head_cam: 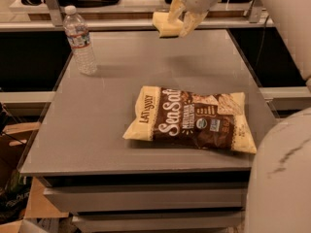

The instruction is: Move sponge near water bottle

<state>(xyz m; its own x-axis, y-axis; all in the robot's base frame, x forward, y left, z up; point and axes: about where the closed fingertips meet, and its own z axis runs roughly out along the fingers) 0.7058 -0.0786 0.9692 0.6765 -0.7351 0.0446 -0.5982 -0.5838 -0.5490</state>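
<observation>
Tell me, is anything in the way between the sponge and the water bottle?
Nothing visible is. The gripper holds the sponge up over the far edge of the table, and the water bottle stands near the far left corner. Only bare table lies between them. The chip bag lies nearer the front, off that path.

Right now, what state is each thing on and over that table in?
Sponge: lifted off the table, clamped in the pincer.
Pincer: shut on the sponge, above the table's far edge.
Water bottle: upright, capped, far left corner.
Chip bag: lying flat, near the middle of the table.
</observation>
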